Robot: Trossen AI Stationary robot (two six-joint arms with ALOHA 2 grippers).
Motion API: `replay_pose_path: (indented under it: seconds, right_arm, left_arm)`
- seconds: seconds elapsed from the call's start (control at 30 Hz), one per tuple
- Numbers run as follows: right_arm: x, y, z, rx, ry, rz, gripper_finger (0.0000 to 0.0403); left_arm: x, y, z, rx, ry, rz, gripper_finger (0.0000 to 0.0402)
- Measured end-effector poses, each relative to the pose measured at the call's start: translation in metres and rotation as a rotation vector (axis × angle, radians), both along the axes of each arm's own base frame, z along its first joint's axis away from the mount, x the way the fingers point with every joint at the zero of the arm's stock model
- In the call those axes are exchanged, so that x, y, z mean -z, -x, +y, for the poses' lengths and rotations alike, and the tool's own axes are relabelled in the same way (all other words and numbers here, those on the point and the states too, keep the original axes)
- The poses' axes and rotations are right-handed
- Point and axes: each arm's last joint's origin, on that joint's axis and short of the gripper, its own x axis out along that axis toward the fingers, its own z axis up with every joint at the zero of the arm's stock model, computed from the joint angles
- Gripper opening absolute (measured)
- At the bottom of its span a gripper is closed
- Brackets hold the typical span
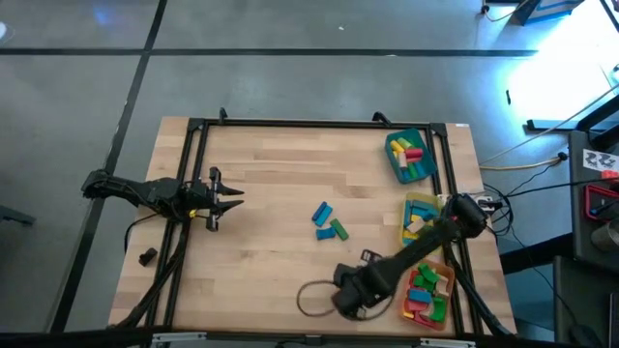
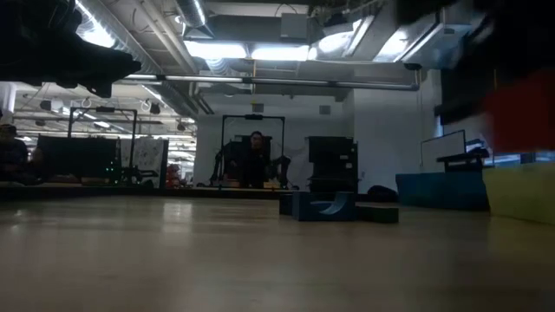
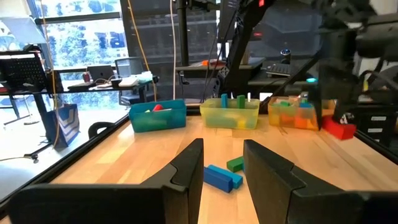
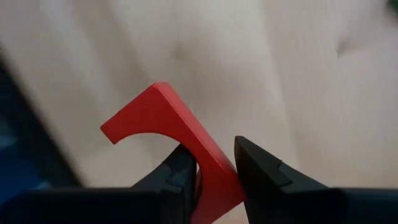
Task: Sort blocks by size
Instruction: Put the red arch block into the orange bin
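Item: red block (image 4: 180, 149), arch-cut, clenched between the fingers of the right claw (image 4: 214, 171) above the desk (image 1: 271, 184) at its near edge, just left of the orange tray (image 1: 447, 302). Left claw (image 1: 224, 201) waited released over the desk's left side; blue and green blocks (image 1: 329, 221) lay loose mid-desk. Handling note: the grip sat at one end only, so a level, slow carry to the tray matching its size seemed wise.

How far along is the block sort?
Mostly done: the teal tray, yellow tray and orange tray all hold blocks. In hand: the right claw grips a red arch block near the front edge. Left: four blocks, three blue and one green, mid-table. The left claw waits open at the left.
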Motion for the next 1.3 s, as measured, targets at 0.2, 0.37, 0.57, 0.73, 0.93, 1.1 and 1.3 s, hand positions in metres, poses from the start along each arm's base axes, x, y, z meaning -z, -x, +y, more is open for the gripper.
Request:
replay_pose_path:
  seconds: [0.2,0.37,0.57,0.73,0.93,1.1,1.3]
  right_arm:
    - [-0.034,0.032,0.034,-0.044,0.039,0.058,0.0093]
    - [-0.046,0.069,0.052,-0.043,0.149,0.147,0.0093]
    - [-0.046,0.107,0.074,-0.027,0.206,0.186,0.0093]
    - [-0.041,0.138,0.089,-0.036,0.236,0.209,0.0093]
    - [-0.028,0.161,0.096,0.015,0.299,0.208,0.0093]
    - [-0.014,0.168,0.092,0.033,0.368,0.213,0.011]
    - [-0.007,0.169,0.087,0.034,0.396,0.234,0.0187]
  left_arm:
    - [0.0,0.0,0.0,0.0,0.0,0.0,0.01]
    - [0.0,0.0,0.0,0.0,0.0,0.0,0.01]
    - [0.0,0.0,0.0,0.0,0.0,0.0,0.01]
    - [0.0,0.0,0.0,0.0,0.0,0.0,0.01]
    - [0.0,0.0,0.0,0.0,0.0,0.0,0.01]
    - [0.0,0.0,0.0,0.0,0.0,0.0,0.01]
    - [0.0,0.0,0.0,0.0,0.0,0.0,0.01]
